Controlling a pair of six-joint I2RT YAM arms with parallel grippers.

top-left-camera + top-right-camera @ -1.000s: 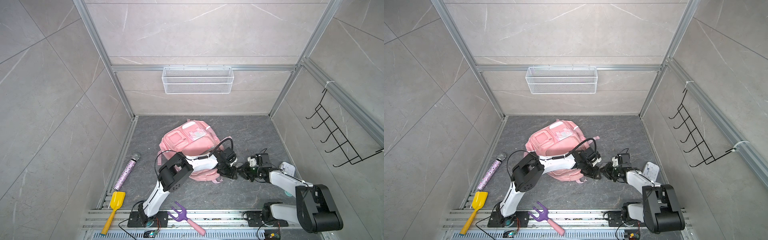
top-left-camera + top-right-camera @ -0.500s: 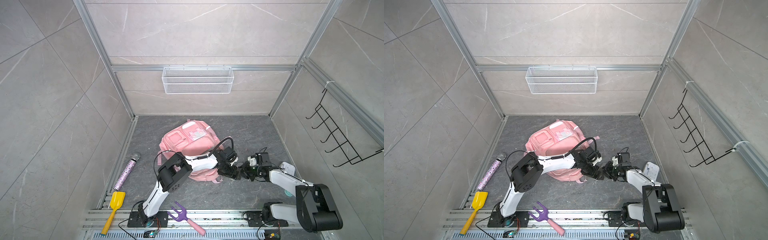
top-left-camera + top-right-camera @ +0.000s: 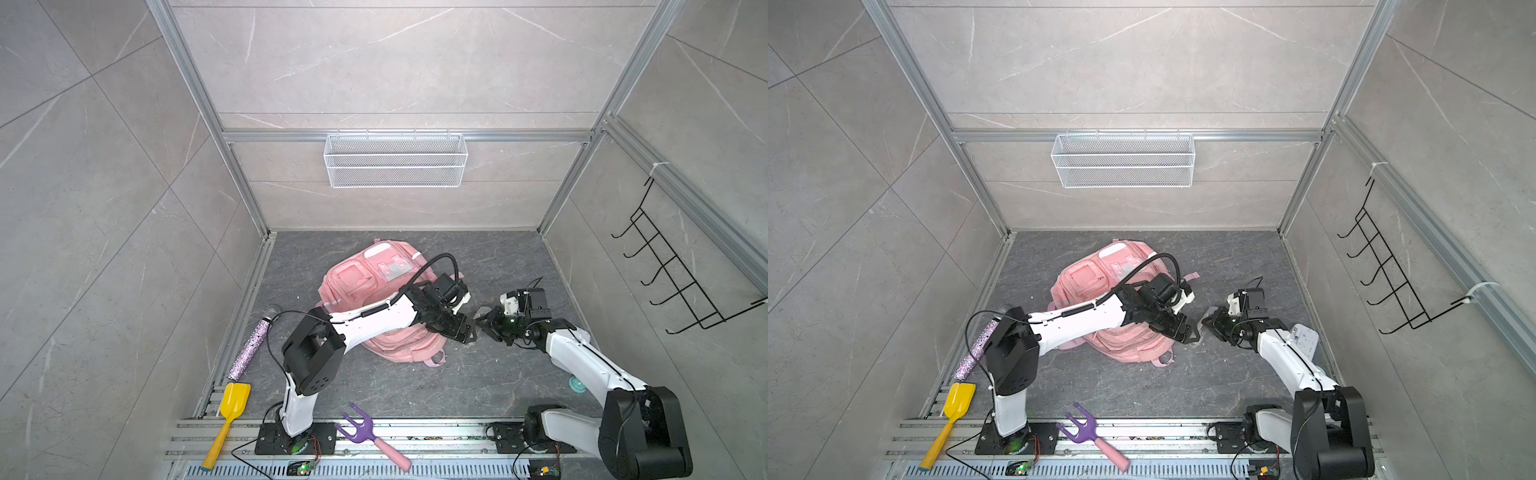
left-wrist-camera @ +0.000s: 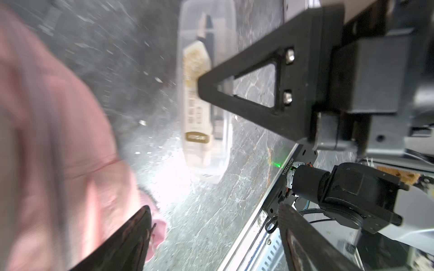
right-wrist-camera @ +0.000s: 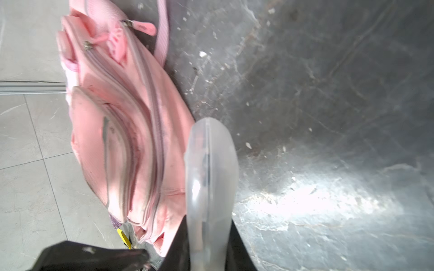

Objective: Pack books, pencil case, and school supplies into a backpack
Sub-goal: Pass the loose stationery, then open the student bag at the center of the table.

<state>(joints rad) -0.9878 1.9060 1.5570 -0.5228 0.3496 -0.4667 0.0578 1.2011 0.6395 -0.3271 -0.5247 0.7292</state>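
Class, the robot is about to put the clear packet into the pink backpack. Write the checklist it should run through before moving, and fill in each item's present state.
1. Grip: the right gripper is shut on the packet: ok.
2. Free hand: the left gripper is open and holds nothing: ok.
3. Way in: the backpack needs an open pocket, but the zips in the right wrist view look closed: not ok.
4. Packet lifted clear of the floor: ok.
5. Grippers apart: close, but separate in the left wrist view: ok.
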